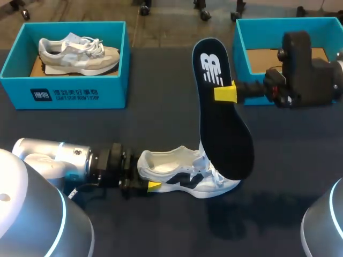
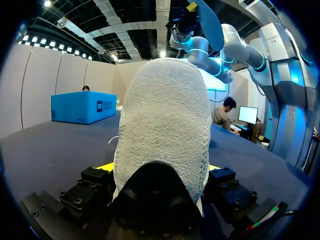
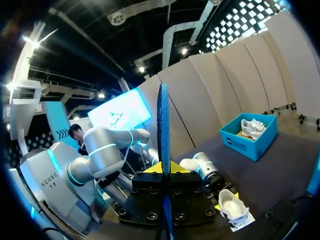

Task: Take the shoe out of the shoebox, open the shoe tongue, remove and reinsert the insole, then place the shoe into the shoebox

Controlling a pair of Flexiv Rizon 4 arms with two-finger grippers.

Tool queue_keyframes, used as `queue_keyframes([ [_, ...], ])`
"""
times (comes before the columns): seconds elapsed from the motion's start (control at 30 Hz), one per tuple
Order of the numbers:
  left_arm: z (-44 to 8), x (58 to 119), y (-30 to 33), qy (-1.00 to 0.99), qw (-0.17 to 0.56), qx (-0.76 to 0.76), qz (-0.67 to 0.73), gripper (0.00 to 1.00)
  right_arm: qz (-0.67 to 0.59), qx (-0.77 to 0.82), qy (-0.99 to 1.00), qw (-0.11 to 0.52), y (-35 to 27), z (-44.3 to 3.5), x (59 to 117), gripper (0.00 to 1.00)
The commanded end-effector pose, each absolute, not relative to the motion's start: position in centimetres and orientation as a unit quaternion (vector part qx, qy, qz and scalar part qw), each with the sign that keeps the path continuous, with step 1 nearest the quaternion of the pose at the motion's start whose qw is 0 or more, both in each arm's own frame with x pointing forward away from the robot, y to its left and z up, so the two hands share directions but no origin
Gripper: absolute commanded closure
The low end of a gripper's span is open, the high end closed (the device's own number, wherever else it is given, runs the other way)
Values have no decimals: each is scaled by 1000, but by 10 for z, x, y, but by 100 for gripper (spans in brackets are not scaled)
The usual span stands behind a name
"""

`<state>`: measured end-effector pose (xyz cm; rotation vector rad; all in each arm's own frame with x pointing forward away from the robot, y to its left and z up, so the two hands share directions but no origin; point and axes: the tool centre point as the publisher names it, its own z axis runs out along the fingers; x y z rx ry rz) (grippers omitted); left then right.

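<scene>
Shoe (image 1: 187, 174): white with a dark side mark, lying on the worktop (image 1: 134, 128) at about 6 o'clock from the middle, heel to 9 o'clock, toe to 3 o'clock.
Left box (image 1: 69, 88): blue, at 10 o'clock from the shoe and well apart from it; a second shoe (image 1: 77, 53), pale grey, lies inside.
Left gripper (image 1: 146, 176): comes in from 9 o'clock and is clamped on the shoe's heel, one yellow tip on each side.
Insole (image 1: 225, 118): dark, off the worktop, running from 12 o'clock down to 5 o'clock. Its lower end overlaps the shoe's laces; whether they touch cannot be told.
Right gripper (image 1: 225, 92): comes in from 3 o'clock and is closed on the insole near its upper end, the insole standing edge-on between its fingers.
Right box (image 1: 241, 59): blue, at 1 o'clock from the shoe, partly behind the right arm; a brown floor shows inside.
</scene>
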<state>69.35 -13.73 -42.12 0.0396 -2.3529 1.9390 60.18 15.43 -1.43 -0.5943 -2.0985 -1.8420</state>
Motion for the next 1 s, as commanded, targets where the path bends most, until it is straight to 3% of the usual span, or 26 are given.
queue_keyframes([
  [0.03, -427, 695, -140, -770, 46, 13, 636, 100, -637, -222, -728, 125, 151, -15, 592, 100],
  [0.57, -425, 697, -138, -771, 49, 21, 634, 100, -637, -222, -728, 125, 151, -15, 592, 100],
  [0.6, -425, 697, -137, -774, 50, 16, 631, 85, -637, -222, -728, 125, 151, -15, 592, 100],
  [0.63, -425, 697, -136, -777, 48, 13, 627, 60, -637, -222, -728, 125, 151, -15, 592, 100],
  [0.67, -425, 697, -135, -781, 45, 10, 623, 0, -637, -222, -728, 125, 151, -15, 592, 100],
  [1.0, -421, 698, -123, -796, 53, 3, 603, 0, -637, -222, -728, 125, 151, -15, 592, 100],
])
